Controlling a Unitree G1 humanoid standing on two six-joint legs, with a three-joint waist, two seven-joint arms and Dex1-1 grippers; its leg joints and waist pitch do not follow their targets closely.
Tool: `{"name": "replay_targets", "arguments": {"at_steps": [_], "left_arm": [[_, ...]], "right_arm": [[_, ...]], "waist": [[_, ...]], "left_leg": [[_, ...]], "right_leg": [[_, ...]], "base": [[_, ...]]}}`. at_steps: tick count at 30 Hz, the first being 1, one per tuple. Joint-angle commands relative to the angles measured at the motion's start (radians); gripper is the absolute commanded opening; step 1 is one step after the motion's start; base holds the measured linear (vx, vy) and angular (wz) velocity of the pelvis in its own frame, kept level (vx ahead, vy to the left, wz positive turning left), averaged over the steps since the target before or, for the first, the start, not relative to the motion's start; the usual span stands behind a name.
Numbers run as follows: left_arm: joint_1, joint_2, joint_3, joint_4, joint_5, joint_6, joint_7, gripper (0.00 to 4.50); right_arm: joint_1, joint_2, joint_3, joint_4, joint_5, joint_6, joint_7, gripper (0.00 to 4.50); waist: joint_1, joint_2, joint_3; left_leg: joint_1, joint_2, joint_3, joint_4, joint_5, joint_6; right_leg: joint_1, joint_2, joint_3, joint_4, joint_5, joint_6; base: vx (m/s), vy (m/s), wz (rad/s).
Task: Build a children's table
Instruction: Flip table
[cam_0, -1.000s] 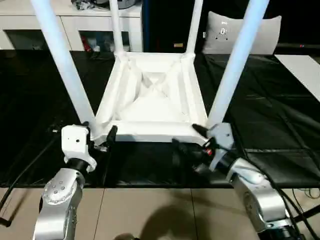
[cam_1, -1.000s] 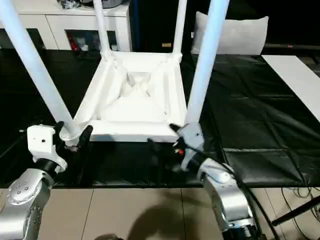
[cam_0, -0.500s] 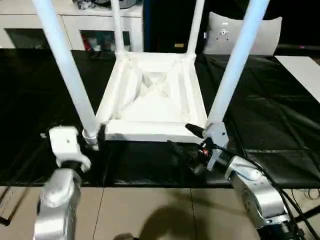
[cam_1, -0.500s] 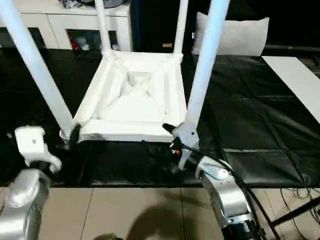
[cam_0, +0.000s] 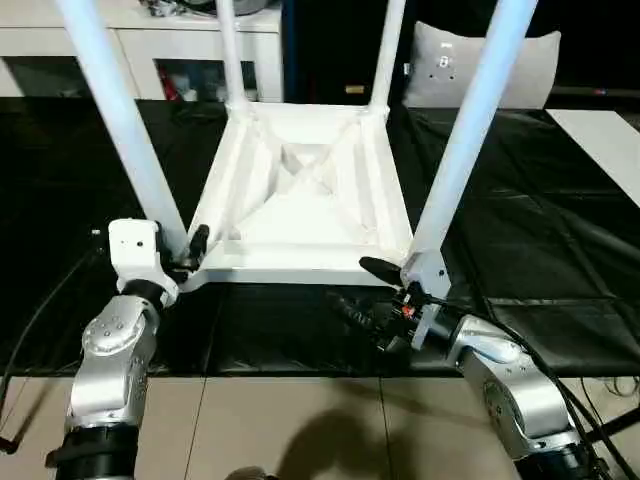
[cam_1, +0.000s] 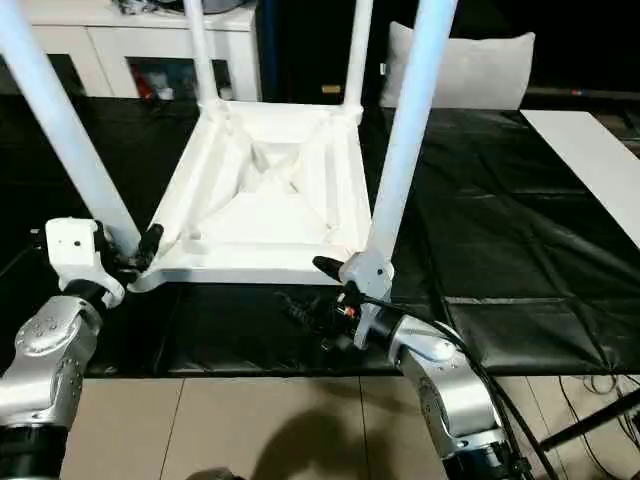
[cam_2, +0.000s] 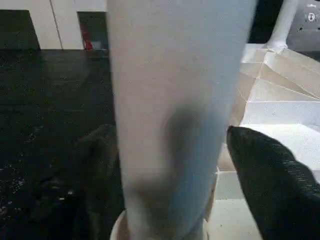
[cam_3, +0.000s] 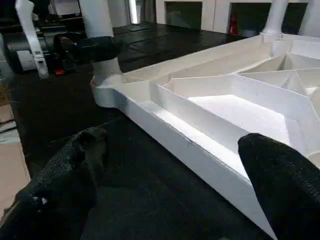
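On my left, the left gripper (cam_0: 192, 252) had its black fingers (cam_2: 272, 185) spread to either side of the near-left leg (cam_0: 118, 110), just above its corner socket, and from the wrist view they seemed not quite to be touching it. The upturned tabletop (cam_0: 300, 190) lay on the black work surface (cam_0: 520, 210) with all four legs standing upright. On my right, the right gripper (cam_0: 366, 290) hung open astride the tabletop's near edge, beside the near-right leg (cam_0: 462, 130), so I judged each arm nearest its own corner
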Motion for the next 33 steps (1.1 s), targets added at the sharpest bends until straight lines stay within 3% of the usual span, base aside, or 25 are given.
{"name": "replay_targets", "arguments": {"at_steps": [1, 4, 9, 18, 29, 33], "left_arm": [[-0.009, 0.006, -0.002, 0.015, -0.002, -0.015, -0.014, 3.38], [-0.011, 0.004, -0.009, 0.026, 0.0, -0.02, -0.017, 3.3], [-0.013, 0.008, -0.015, 0.035, -0.002, -0.026, -0.018, 2.88], [-0.013, 0.008, -0.02, 0.048, -0.003, -0.023, -0.024, 2.14], [-0.01, 0.001, -0.032, 0.044, -0.011, -0.005, -0.037, 2.02], [-0.001, -0.027, -0.03, 0.012, -0.046, 0.056, -0.033, 2.02]], "right_arm": [[0.002, -0.003, 0.007, -0.018, 0.015, 0.012, 0.0, 4.5], [-0.001, 0.003, 0.007, -0.01, 0.011, 0.009, 0.003, 4.5], [0.0, 0.006, 0.011, -0.011, 0.01, 0.011, 0.004, 4.5], [-0.002, 0.013, 0.015, 0.002, 0.004, 0.008, 0.003, 4.5], [-0.009, 0.014, 0.015, 0.014, -0.001, 0.004, -0.001, 4.5], [-0.016, 0.011, 0.011, 0.019, -0.004, 0.009, -0.008, 4.5]], "waist": [[0.001, 0.009, -0.051], [0.001, 0.009, -0.051], [0.003, 0.008, -0.052], [0.005, 0.006, -0.051], [0.007, 0.005, -0.05], [0.008, 0.003, -0.049]], "left_leg": [[0.009, 0.107, -0.045, -0.089, -0.168, 0.044], [0.009, 0.106, -0.045, -0.089, -0.17, 0.043], [0.008, 0.108, -0.045, -0.088, -0.142, 0.053], [0.008, 0.108, -0.045, -0.09, -0.155, 0.047], [0.008, 0.108, -0.044, -0.091, -0.156, 0.046], [0.009, 0.108, -0.043, -0.091, -0.157, 0.046]], "right_leg": [[0.041, -0.151, 0.087, -0.071, -0.147, -0.148], [0.04, -0.152, 0.088, -0.073, -0.164, -0.14], [0.039, -0.151, 0.087, -0.067, -0.13, -0.146], [0.04, -0.153, 0.087, -0.07, -0.153, -0.143], [0.038, -0.153, 0.088, -0.071, -0.166, -0.138], [0.037, -0.153, 0.089, -0.072, -0.172, -0.14]], "base": [[0.0, 0.0, 0.0], [0.0, 0.0, 0.0], [0.0, 0.0, 0.0], [0.0, 0.0, 0.0], [0.0, 0.0, 0.0], [0.0, 0.0, 0.0]]}}
